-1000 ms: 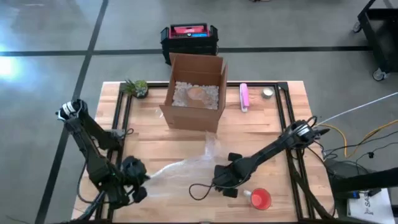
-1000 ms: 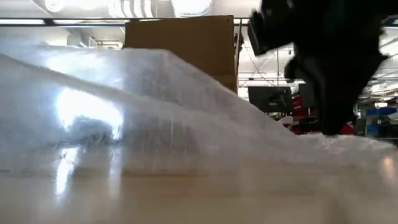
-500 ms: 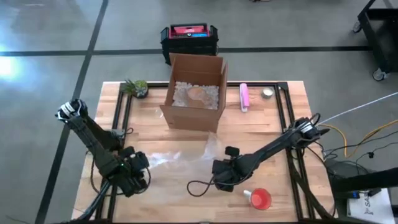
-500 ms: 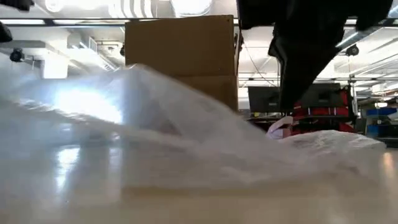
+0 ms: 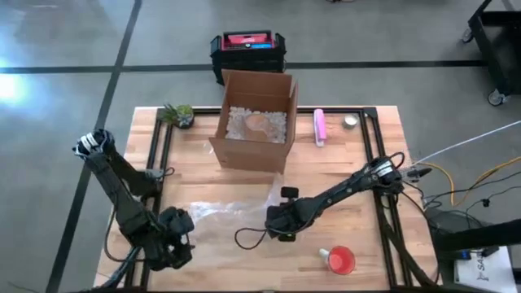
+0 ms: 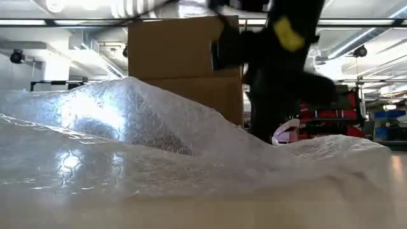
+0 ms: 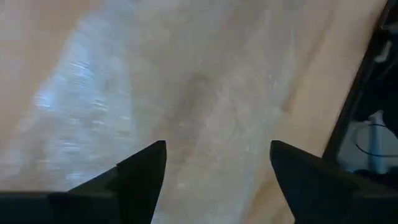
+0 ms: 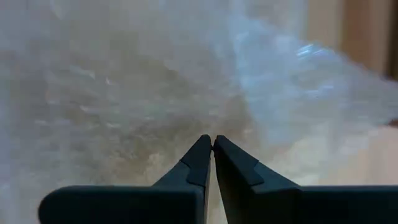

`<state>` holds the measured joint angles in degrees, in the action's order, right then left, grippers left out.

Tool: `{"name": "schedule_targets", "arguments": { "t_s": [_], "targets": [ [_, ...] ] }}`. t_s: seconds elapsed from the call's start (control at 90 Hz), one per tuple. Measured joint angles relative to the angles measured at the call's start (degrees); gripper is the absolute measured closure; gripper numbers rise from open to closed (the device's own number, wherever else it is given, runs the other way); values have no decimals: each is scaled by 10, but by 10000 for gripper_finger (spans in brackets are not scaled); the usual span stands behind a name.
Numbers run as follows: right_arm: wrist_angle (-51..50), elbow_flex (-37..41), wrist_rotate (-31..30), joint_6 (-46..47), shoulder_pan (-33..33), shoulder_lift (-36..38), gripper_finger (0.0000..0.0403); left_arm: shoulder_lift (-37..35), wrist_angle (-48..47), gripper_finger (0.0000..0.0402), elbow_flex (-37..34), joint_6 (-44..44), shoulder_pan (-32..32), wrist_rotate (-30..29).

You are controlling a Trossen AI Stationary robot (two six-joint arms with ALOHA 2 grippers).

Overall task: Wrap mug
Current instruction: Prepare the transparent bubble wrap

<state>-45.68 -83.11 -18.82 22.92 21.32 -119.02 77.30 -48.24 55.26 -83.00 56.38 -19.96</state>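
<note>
A clear sheet of bubble wrap (image 5: pixel 224 213) lies slack and crumpled on the wooden table in front of the cardboard box. In the low view the wrap (image 6: pixel 159 140) rises in a soft hump. My left gripper (image 5: pixel 172 242) stands open over the wrap's left end. In the left wrist view its two fingers stand apart above the wrap (image 7: pixel 186 93) with nothing between them (image 7: pixel 217 162). My right gripper (image 5: pixel 275 226) is shut at the sheet's right end. A red mug (image 5: pixel 340 260) lies on the table near the front right, apart from the wrap and both grippers. My right gripper comes in low from the table's right. Its shut fingertips (image 8: pixel 205 155) point at the crumpled right end of the bubble wrap (image 8: pixel 214 121). Whether the tips touch the sheet or hold a layer, I cannot tell.
An open cardboard box (image 5: pixel 254 122) with white packing peanuts stands at the far middle. Along the far edge are a small potted plant (image 5: pixel 177 114), a pink object (image 5: pixel 319 127) and a small tin (image 5: pixel 350 121). A black cable loop (image 5: pixel 248 238) lies near my right gripper.
My left gripper has opened and let go of the bubble wrap. The sheet was drawn up and stretched toward it and has dropped slack onto the table. My right gripper, still shut, has moved toward the table's left edge and a little toward the far edge, along the sheet's right end.
</note>
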Motion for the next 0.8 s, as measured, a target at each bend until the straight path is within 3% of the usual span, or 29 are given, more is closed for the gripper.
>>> {"name": "schedule_targets", "arguments": {
  "t_s": [0.2,0.433,0.589,0.8],
  "targets": [
    [-57,-3,51,45,11,-11,395,34,52,157,-75,-19,-3,0],
    [-145,1,77,68,44,34,394,32,48,199,-141,-50,-22,-1],
    [-187,1,73,106,43,81,394,9,48,222,-146,-21,-41,-1],
    [-201,0,75,161,61,200,376,-15,50,244,-116,33,-46,-28]
  ]
}}
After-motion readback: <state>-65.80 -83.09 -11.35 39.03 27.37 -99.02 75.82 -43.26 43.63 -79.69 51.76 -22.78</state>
